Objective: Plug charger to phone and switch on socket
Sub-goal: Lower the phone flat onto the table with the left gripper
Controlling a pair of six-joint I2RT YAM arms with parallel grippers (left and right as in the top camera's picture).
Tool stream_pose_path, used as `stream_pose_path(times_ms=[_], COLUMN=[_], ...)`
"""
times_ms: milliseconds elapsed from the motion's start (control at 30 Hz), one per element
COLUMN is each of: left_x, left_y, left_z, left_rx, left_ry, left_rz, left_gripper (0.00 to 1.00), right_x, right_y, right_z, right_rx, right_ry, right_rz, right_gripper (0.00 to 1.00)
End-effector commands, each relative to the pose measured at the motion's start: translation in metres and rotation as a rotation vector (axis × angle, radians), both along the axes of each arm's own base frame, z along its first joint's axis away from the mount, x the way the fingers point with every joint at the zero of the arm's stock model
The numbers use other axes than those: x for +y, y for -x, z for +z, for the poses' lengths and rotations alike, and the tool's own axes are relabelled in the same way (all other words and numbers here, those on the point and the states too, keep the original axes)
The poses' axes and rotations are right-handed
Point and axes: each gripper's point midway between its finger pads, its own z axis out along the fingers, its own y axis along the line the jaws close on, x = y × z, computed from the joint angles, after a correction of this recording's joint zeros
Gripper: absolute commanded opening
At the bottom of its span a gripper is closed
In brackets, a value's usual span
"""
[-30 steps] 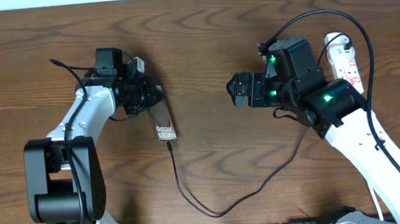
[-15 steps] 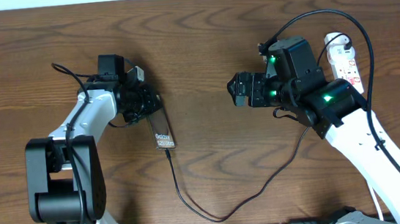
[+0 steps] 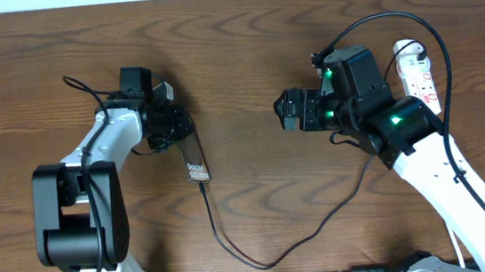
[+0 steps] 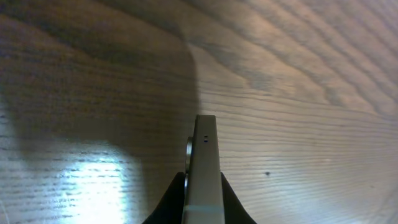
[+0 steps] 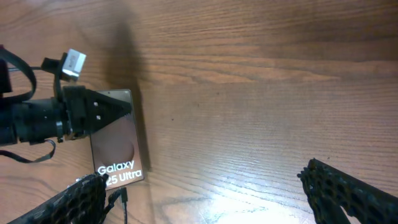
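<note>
Brown wood-grain desk (image 3: 243, 47) carries everything. The phone (image 3: 196, 163) is tilted up on its side, screen facing right, and the left gripper (image 3: 179, 129) is clamped tight on its upper end, fingers pinching its front and back faces. The charger (image 3: 209, 206) meets the phone's lower end with its tip, then loops away below the phone and off to the right. The right gripper (image 3: 287, 112) hangs to the right of the phone, apart from it, jaws spread wide and holding nothing. The socket (image 3: 415, 70) sits far right of the phone.
</note>
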Motion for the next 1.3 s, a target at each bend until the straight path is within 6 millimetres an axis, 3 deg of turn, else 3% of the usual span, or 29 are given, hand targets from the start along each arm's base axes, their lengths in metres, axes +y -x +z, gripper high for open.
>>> stream_pose_path(times_ms=[0,1167,1267], left_x=[0.0015,0.0078,0.0078], left_y=[0.0036,0.0092,0.0093], left_z=[-0.0091,-0.0171,-0.0171], left_rx=[0.024,0.042,0.042], left_ry=[-0.006,-0.044,-0.044], left_rz=[-0.005,0.003,0.003], left_gripper=[0.08,0.08,0.22], right_x=[-0.0003,-0.0004,-0.0006], right_y=[-0.0013,-0.001,-0.0009], right_z=[0.0059,0.0059,0.0055], right_rx=[-0.025,-0.024,-0.023], right_ry=[0.011,0.012,0.013], right_rz=[0.006,0.006,0.006], right_gripper=[0.98,0.98,0.98])
